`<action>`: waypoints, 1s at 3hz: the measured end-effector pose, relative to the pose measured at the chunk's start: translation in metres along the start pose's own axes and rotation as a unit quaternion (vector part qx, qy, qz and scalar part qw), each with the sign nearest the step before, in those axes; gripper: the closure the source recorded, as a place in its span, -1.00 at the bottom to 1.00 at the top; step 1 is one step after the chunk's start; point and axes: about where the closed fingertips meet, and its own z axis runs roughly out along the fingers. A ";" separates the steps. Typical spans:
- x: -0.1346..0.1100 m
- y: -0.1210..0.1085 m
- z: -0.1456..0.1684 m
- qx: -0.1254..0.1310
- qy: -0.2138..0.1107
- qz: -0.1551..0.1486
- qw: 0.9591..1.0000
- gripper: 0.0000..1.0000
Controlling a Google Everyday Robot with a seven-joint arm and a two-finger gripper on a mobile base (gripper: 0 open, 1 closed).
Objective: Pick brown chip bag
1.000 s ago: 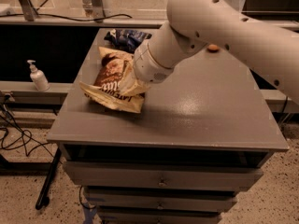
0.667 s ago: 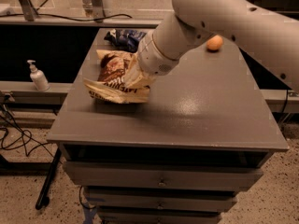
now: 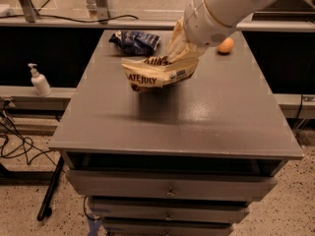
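The robot's white arm [image 3: 231, 4] enters from the top right, behind the brown chip bag [image 3: 157, 73], and is cut off by the frame edge. Its thick wrist hides most of the gripper [image 3: 178, 53], whose cream fingers are closed on the bag's upper edge. That pinched part of the bag is covered. The lettering is only partly readable, as "ATE JULY" on the tan band.

The bag hangs in the air above the grey tabletop [image 3: 211, 112], not touching it, with a soft shadow [image 3: 147, 107] directly beneath. Its long axis runs roughly left to right and tilts, with the right end higher at the gripper and the left end drooping. The tan end faces the camera, and a sliver of dark brown shows along the top.

Below the bag, under the tabletop, are drawers [image 3: 170, 186]. A dark blue snack bag [image 3: 135, 41] lies behind the chip bag, slightly left and close to it. A white pump bottle [image 3: 39, 80] stands far left of the bag, off the tabletop. A small orange fruit [image 3: 225, 45] sits to the bag's right, beyond the wrist, partly hidden by the arm.
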 end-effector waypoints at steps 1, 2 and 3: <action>0.014 -0.010 -0.052 0.025 0.040 -0.014 0.999 1.00; 0.020 -0.024 -0.098 0.052 0.061 -0.018 0.997 1.00; 0.014 -0.039 -0.126 0.065 0.069 0.000 0.995 1.00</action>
